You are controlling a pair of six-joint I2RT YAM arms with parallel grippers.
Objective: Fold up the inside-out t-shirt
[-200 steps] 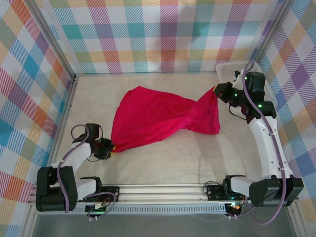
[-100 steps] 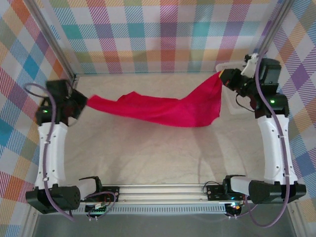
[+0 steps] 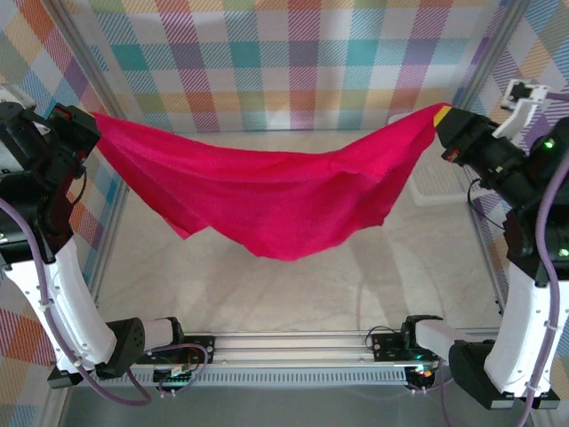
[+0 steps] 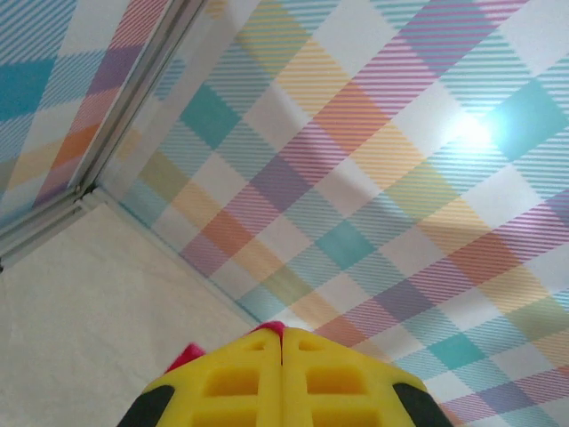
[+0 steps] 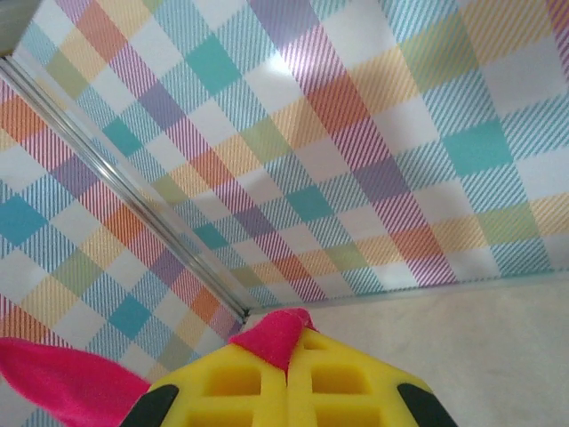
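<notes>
The inside-out t-shirt (image 3: 267, 191), plain crimson cloth, hangs stretched in the air between both arms and sags in the middle above the table. My left gripper (image 3: 89, 120) is raised high at the left and shut on one end of it. My right gripper (image 3: 440, 120) is raised high at the right and shut on the other end. In the left wrist view a sliver of the red t-shirt (image 4: 274, 328) pokes out between the closed yellow fingers (image 4: 240, 378). In the right wrist view a red tip of the t-shirt (image 5: 277, 336) sticks out of the closed yellow fingers (image 5: 342, 382).
A white basket (image 3: 436, 182) stands at the table's back right, partly behind the cloth. Plaid walls (image 3: 284, 62) and metal corner posts (image 3: 93, 62) enclose the pale table (image 3: 293, 285). Both arm bases sit on the rail (image 3: 293, 347) at the near edge.
Both grippers have risen high and spread apart, lifting the t-shirt off the table. The left gripper closed on the shirt's low left corner and swung up; the cloth now hangs spread between them.
</notes>
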